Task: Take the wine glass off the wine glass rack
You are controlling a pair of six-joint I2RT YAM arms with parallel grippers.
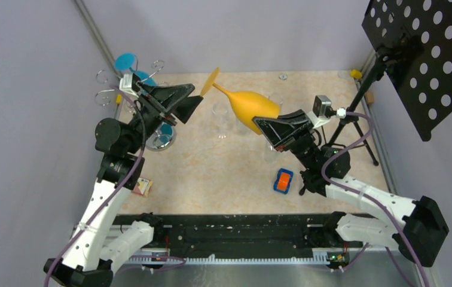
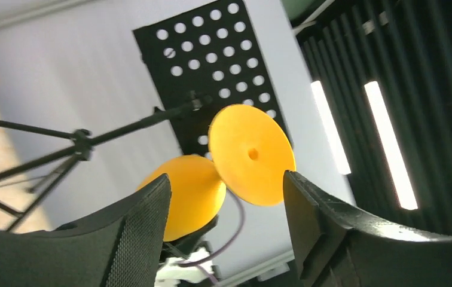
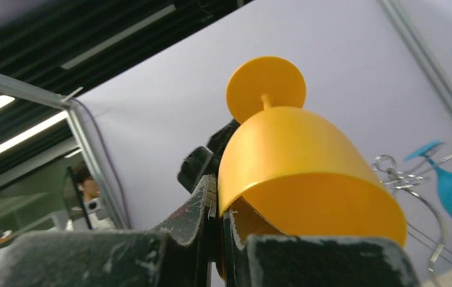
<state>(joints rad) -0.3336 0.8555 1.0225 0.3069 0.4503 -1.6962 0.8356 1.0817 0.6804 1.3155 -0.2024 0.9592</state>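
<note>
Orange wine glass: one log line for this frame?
phase: orange wine glass off rack | right hand: shut on bowl rim | left hand: open, near foot | rack: holds blue glasses

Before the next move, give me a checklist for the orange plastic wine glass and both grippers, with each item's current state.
1. Orange plastic wine glass off the silver wire rack: ok, held in the air apart from it.
2. Right gripper grip: ok, shut on the bowl's rim.
3. Left gripper ready to receive: ok, jaws wide apart.
4. Glass foot inside the left gripper: not ok, it sits beyond the tips.
5. Table spot below the glass free: cannot tell, a clear glass stands close by.
</note>
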